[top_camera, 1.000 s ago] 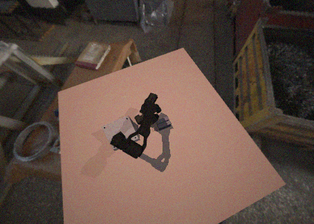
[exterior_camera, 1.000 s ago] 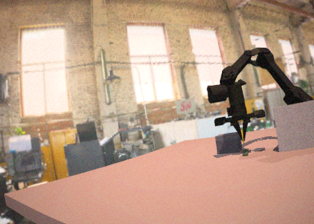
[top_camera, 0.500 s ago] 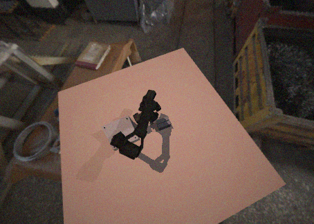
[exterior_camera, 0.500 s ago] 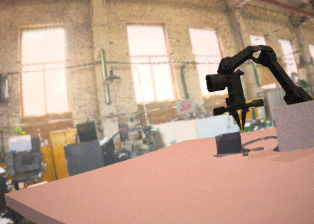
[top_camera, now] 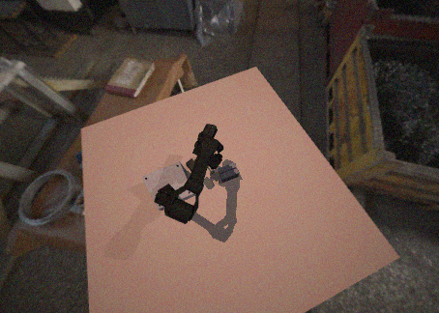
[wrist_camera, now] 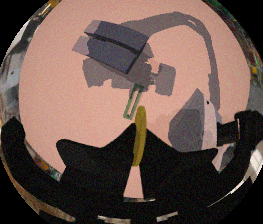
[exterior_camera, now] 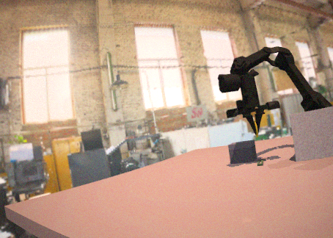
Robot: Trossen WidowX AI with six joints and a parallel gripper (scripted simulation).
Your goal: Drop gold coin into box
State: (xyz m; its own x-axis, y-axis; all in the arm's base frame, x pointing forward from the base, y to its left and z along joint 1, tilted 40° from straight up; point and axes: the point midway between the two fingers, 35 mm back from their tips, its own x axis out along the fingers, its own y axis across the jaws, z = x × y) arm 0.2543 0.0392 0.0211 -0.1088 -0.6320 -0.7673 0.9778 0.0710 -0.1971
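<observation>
My gripper (exterior_camera: pixel 256 131) (wrist_camera: pixel 135 127) is shut on the gold coin (exterior_camera: pixel 257 127) (wrist_camera: pixel 140 139), which hangs upright, edge-on in the wrist view, with its lower edge at the fingertips or just past them. The dark-green holder (exterior_camera: pixel 260 162) (wrist_camera: pixel 127 117) is empty on the table below the raised coin. The closed grey box (top_camera: pixel 228 174) (exterior_camera: pixel 243 152) (wrist_camera: pixel 111 56) stands beside the holder, with a dark slot (wrist_camera: pixel 113 41) across its lid. In the exterior view the fingertips are above lid height, near the box's right side. The arm hides the coin in the top view.
The arm's grey base block (top_camera: pixel 164 179) (exterior_camera: pixel 313 134) stands on the pink table (top_camera: pixel 290 232) (exterior_camera: pixel 154 198), to the right of the box in the exterior view. The arm's shadow lies across the table around the box and holder.
</observation>
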